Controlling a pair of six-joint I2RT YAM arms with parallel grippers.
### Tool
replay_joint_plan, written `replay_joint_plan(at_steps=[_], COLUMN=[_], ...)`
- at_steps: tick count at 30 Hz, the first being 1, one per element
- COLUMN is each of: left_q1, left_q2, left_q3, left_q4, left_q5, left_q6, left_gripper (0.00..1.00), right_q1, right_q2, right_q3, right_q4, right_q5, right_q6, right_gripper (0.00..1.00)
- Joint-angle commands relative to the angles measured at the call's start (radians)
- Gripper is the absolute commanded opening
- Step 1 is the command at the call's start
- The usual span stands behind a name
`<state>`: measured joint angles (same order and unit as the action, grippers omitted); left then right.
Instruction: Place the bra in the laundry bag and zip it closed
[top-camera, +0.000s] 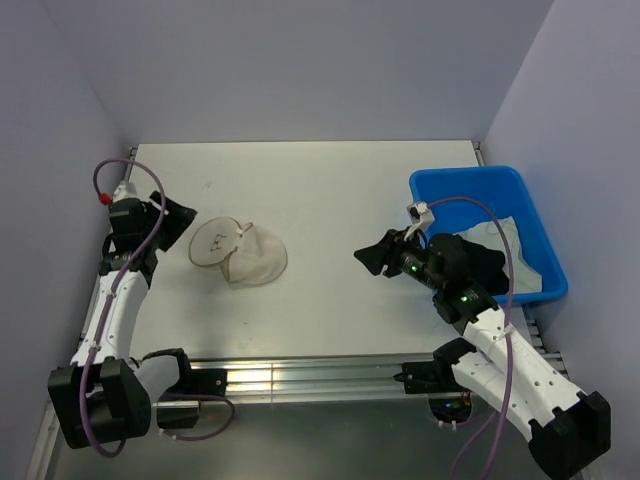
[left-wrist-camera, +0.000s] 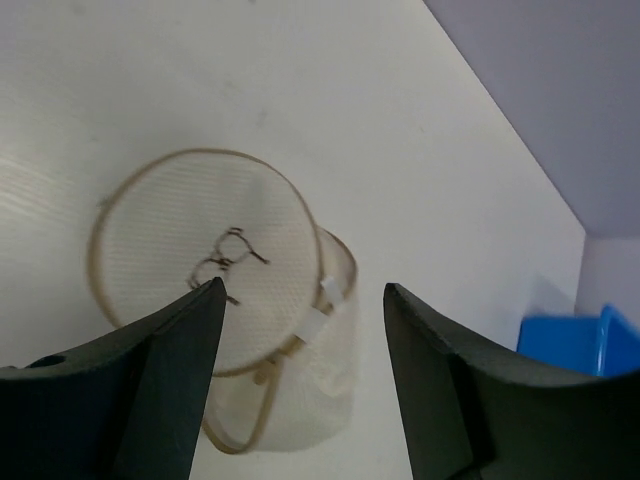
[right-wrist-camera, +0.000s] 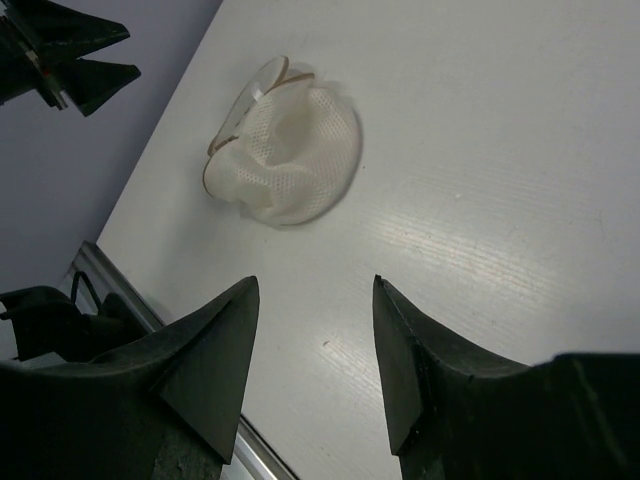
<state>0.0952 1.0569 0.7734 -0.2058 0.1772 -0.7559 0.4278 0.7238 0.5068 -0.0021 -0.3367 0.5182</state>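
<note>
Surface: white table (top-camera: 330, 190) closed in by pale lavender walls on three sides.
Laundry bag (top-camera: 250, 258): lies left of the table's centre, slumped on its side. It touches nothing else.
Lid (left-wrist-camera: 195, 250): round mesh disc with a tan zip rim and a small dark mark. It lies at the left of the pouch and looks ajar, not zipped.
Bag contents: nothing dark or bulky shows through the mesh, so the bag is probably empty.
Left gripper (left-wrist-camera: 302, 290): just beside the bag on its left, pointed at the lid, not touching. Jaws spread wide, nothing between them.
Right gripper (right-wrist-camera: 315, 285): well apart from the bag, to its right, facing it across bare table. Jaws parted and empty.
Blue bin (top-camera: 465, 178): at the right edge, behind the right gripper.
Pale cloth (top-camera: 508, 240): lies in the bin. The black item on it is more likely the bra, but the shape is too unclear to confirm.
Step in hand: opening stage. Neither arm holds anything, the bra is not in the bag, and the zip is not closed.
Next move calls for: the right arm to turn back to the bin and pinch the black item. The left jaws should close on the lid rim so the mouth stays open for loading.
Risk: the soft mesh may slide or collapse when pushed.
</note>
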Motion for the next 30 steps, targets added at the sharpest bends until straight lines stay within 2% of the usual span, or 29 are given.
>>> replay_joint_plan(at_steps=[1, 6, 13, 26, 29, 30], left_q1=[0.073, 0.12, 0.11, 0.066, 0.064, 0.063], left_q2=[-0.009, 0.035, 0.129, 0.284, 0.304, 0.31], left_q3=[-0.057, -0.137, -0.22, -0.273, -0.289, -0.293], left_q4=[0.019, 0.046, 0.18, 0.325, 0.361, 0.368], left_q5=[-0.04, -0.129, -0.143, -0.171, -0.171, -0.171], left_q6=[-0.034, -0.095, -0.129, -0.203, -0.214, -0.214], left_gripper=[0.7, 0.64, 0.53, 0.5, 0.43, 0.38], right_q1=[0.028, 0.057, 0.095, 0.138, 0.14, 0.143], right_q2=[0.0, -0.001, 0.008, 0.031, 0.037, 0.039], right_q3=[-0.007, 0.001, 0.003, 0.016, 0.019, 0.018], right_q4=[0.022, 0.011, 0.01, 0.01, 0.01, 0.01], right_q5=[0.033, 0.048, 0.073, 0.094, 0.096, 0.097], right_q6=[-0.032, -0.04, -0.049, -0.06, -0.06, -0.058], right_gripper=[0.56, 0.56, 0.56, 0.56, 0.56, 0.56])
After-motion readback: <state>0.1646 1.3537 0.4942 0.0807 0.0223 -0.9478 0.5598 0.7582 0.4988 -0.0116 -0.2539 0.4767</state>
